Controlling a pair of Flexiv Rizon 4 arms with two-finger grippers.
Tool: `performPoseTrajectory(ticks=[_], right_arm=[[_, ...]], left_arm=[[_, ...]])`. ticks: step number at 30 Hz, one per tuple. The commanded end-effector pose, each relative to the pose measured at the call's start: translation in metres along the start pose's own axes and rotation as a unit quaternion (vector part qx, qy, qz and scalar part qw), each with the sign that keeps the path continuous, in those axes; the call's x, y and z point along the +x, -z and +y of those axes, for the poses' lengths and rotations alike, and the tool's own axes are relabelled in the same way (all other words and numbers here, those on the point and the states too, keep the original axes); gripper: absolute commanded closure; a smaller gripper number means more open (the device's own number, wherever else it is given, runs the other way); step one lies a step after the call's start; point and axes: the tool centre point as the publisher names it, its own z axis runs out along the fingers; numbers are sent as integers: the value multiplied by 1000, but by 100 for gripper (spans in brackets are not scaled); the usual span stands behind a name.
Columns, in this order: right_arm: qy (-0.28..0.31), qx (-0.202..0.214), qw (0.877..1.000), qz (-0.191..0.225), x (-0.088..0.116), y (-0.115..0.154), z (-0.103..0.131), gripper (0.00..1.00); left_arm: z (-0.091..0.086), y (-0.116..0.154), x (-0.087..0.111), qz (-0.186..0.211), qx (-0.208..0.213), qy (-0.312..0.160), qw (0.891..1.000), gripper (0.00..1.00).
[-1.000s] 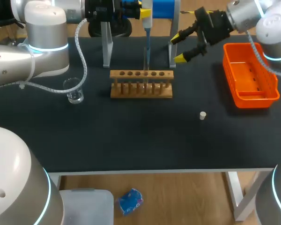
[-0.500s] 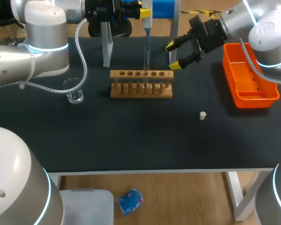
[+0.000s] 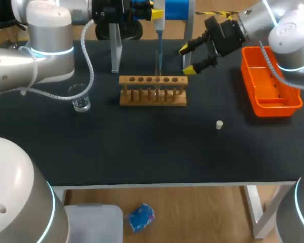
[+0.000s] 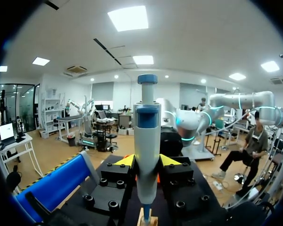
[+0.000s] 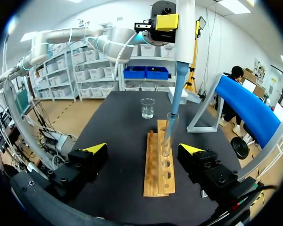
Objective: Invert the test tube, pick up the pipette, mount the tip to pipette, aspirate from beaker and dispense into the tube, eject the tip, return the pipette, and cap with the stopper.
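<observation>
Blue-and-white pipette (image 4: 146, 141), upright, clamped in my left gripper (image 4: 147, 162), its tip lowered into the test tube (image 5: 168, 134) standing vertical in the wooden rack (image 5: 155, 174). My right gripper (image 5: 143, 149), fingers spread and empty, faced that tube straight ahead along the rack's length; the white stopper (image 3: 219, 124) lay well apart on the table, nearer this arm. Since a second before, the right gripper had drawn in from the orange bin's (image 3: 271, 101) side toward the rack.

White and blue pipette (image 4: 146, 141) upright, its blue tip (image 5: 178, 87) dipping into a clear test tube (image 5: 167, 141) standing in a wooden rack (image 3: 153, 97); glass beaker (image 3: 81, 103) and small white stopper (image 3: 219, 124) well apart on either side
</observation>
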Motion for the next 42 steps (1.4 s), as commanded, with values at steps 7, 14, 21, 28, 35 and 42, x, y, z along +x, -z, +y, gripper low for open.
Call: performPoseTrajectory(ticks=[7,14,21,28,35,42], right_arm=[[0,1,1000,1,-1,0,0,0],[0,1,1000,1,-1,0,0,0],[0,1,1000,1,-1,0,0,0],[0,1,1000,1,-1,0,0,0],[0,1,1000,1,-1,0,0,0],[0,1,1000,1,-1,0,0,0]], left_arm=[[-10,1,3,1,-3,-4,1000,100],[-13,1,3,0,-4,-4,1000,100],[-19,4,3,-7,-7,-3,1000,100],[-34,6,4,-8,-10,-4,1000,100],[-46,7,5,-11,-12,-1,1000,100],[-61,6,7,-12,-9,-8,1000,100]])
